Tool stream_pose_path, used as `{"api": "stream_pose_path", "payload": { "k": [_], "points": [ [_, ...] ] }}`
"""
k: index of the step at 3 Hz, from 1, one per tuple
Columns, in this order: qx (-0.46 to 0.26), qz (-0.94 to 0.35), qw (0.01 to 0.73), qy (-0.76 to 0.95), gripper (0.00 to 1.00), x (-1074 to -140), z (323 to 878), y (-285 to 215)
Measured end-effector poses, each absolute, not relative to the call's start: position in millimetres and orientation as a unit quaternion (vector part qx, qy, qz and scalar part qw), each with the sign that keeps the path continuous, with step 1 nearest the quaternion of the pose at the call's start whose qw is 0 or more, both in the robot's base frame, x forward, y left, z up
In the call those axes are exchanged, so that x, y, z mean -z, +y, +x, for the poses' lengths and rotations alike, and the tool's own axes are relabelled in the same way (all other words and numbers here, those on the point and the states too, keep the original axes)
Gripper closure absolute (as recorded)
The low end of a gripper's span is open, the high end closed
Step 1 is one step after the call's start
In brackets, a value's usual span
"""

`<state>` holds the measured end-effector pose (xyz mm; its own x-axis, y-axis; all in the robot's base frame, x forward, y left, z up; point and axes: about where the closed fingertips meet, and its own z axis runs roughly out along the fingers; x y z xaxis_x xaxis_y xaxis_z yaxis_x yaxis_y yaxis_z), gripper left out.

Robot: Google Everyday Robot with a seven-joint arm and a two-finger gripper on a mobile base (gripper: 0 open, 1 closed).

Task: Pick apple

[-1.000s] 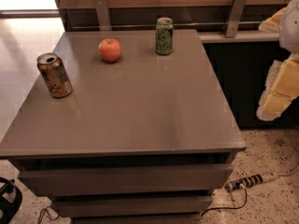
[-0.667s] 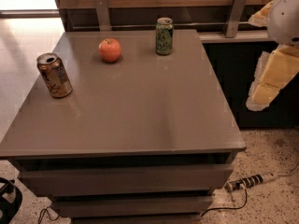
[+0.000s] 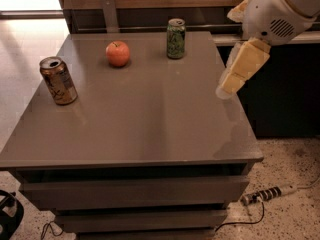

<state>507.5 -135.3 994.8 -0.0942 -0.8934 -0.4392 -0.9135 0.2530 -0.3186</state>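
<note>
The apple (image 3: 118, 53) is small, round and red-orange with a short stem. It sits on the grey table (image 3: 150, 119) at the back left. My gripper (image 3: 231, 81) hangs from the white arm (image 3: 280, 9) above the table's right edge. It is well to the right of the apple and a little nearer the camera, not touching anything.
A green can (image 3: 176, 38) stands at the back of the table, right of the apple. A brown-gold can (image 3: 59, 80) stands at the left edge. A wooden wall panel runs behind. A power strip (image 3: 267, 193) and cable lie on the speckled floor at the lower right.
The arm and gripper have moved in from the right edge of the view to over the table's right side. The apple and both cans have not moved.
</note>
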Motion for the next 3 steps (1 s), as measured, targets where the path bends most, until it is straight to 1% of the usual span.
{"api": "stream_pose_path", "payload": {
  "k": [2, 3],
  "points": [
    [-0.137, -0.563, 0.408, 0.705, 0.0, -967.7, 563.1, -61.7],
    [-0.18, -0.533, 0.451, 0.694, 0.0, -962.9, 592.5, -36.1]
  ]
}}
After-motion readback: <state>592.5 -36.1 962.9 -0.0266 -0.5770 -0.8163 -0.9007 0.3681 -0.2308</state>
